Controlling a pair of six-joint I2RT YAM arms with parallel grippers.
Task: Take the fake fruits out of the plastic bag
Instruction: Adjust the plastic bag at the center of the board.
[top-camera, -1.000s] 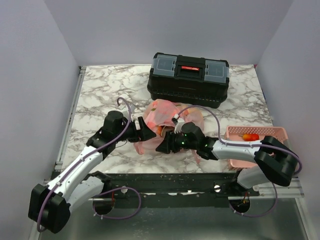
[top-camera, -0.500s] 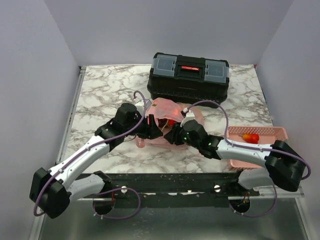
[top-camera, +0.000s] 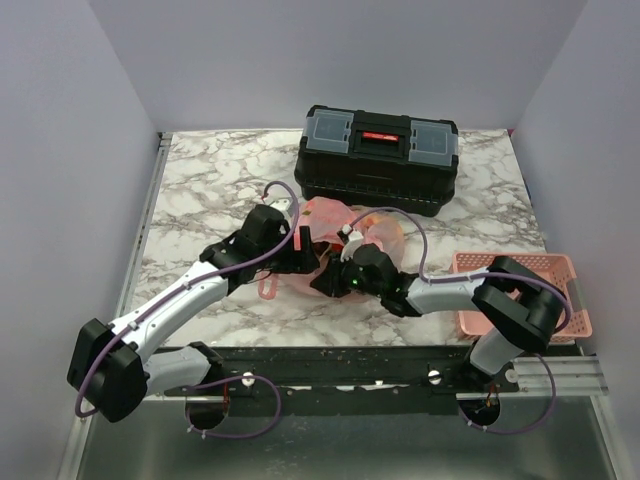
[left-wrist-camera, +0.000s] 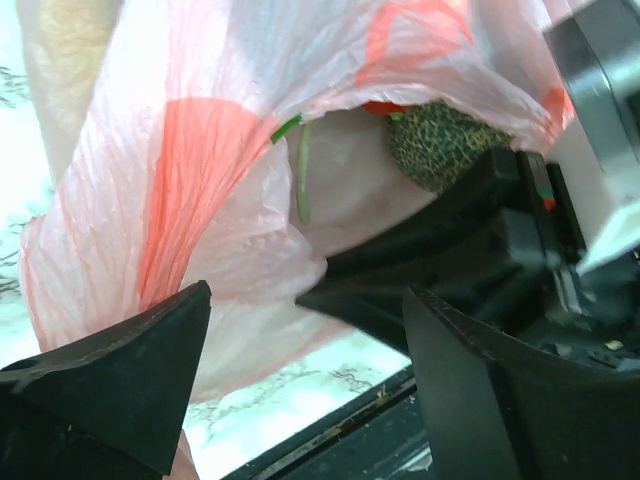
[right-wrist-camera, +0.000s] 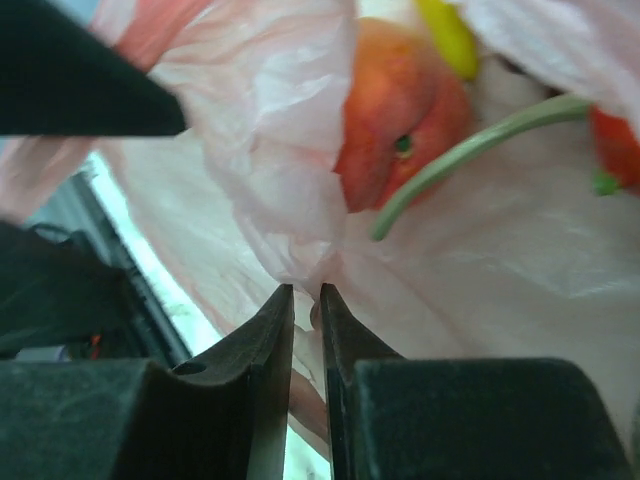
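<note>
Right wrist: plastic bag (right-wrist-camera: 480, 280) holds orange-red fruit (right-wrist-camera: 395, 110), green stem (right-wrist-camera: 470, 150).

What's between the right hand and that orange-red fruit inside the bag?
Only a fold of the plastic bag; the right wrist view shows the right hand pinching it just below the orange-red fruit.

From above I see bright, even light with only soft shadows under the arms (top-camera: 190, 300). My wrist views are close and fuzzy. The left gripper's fingers (left-wrist-camera: 110, 380) at 7 o'clock blur, and light glows through the plastic bag (left-wrist-camera: 200, 150).
</note>
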